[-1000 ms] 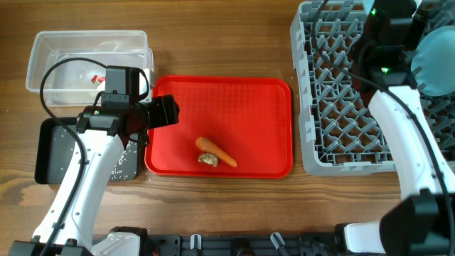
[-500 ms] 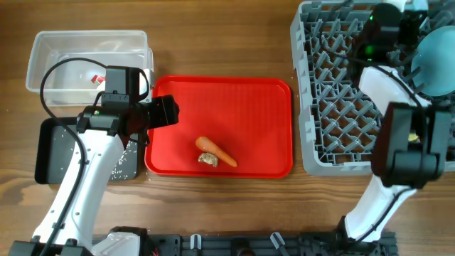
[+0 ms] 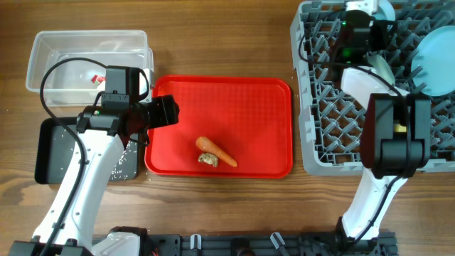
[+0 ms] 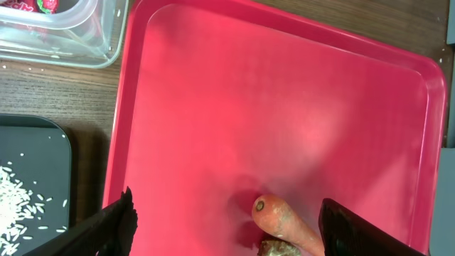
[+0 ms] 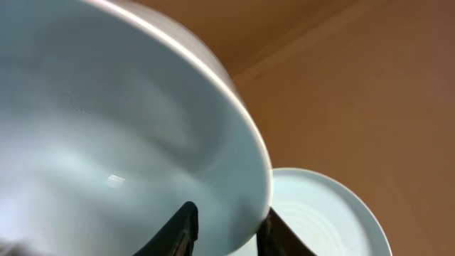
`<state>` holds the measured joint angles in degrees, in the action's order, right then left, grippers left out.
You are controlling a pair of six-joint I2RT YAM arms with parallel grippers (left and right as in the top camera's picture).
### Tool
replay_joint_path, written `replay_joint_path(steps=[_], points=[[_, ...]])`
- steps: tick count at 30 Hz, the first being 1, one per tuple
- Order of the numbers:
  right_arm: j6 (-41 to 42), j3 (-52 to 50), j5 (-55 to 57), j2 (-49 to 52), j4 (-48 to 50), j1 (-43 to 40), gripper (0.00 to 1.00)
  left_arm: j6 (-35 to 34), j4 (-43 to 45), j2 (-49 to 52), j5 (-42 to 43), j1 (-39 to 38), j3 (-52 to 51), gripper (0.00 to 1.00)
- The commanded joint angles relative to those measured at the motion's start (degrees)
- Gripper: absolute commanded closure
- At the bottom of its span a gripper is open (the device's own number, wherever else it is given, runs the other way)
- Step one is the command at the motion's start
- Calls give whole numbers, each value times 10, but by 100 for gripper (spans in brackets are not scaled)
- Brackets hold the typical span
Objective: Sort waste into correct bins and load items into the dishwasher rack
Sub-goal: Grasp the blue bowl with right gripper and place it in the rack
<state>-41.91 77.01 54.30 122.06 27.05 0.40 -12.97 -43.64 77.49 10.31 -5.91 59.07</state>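
Observation:
An orange carrot (image 3: 217, 151) and a small brown food scrap (image 3: 208, 161) lie together on the flat red tray (image 3: 263, 107). My left gripper (image 3: 168, 112) is open and empty above the tray's left edge. In the left wrist view the carrot (image 4: 281, 217) and scrap (image 4: 276, 248) lie between its fingers (image 4: 227, 227). My right gripper (image 3: 366, 18) is over the back of the grey dishwasher rack (image 3: 316, 142). It is opening around the rim of a light blue bowl (image 5: 106, 142). A light blue plate (image 3: 437, 60) stands in the rack.
The clear tub (image 3: 50, 50) at the back left holds the red wrapper (image 3: 94, 78). The black tray (image 3: 53, 149) in front of it holds rice grains (image 4: 18, 203). The right arm reaches across the rack.
My right arm has swung left and down with the bowl in its grip. The left arm, carrot and scrap have not moved.

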Motion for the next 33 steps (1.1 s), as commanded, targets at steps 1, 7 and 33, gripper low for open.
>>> replay_joint_path(steps=[1, 7, 33], points=[[7, -1, -3, 13, -56, 15, 63, 0, 1, 3, 1, 3, 2, 16], [83, -2, 24, 10, -114, 27, 58, 0, 1, 3, 1, 3, 2, 16], [225, -2, -42, -169, -323, 59, 54, 0, 7, 3, 1, 3, 2, 14]])
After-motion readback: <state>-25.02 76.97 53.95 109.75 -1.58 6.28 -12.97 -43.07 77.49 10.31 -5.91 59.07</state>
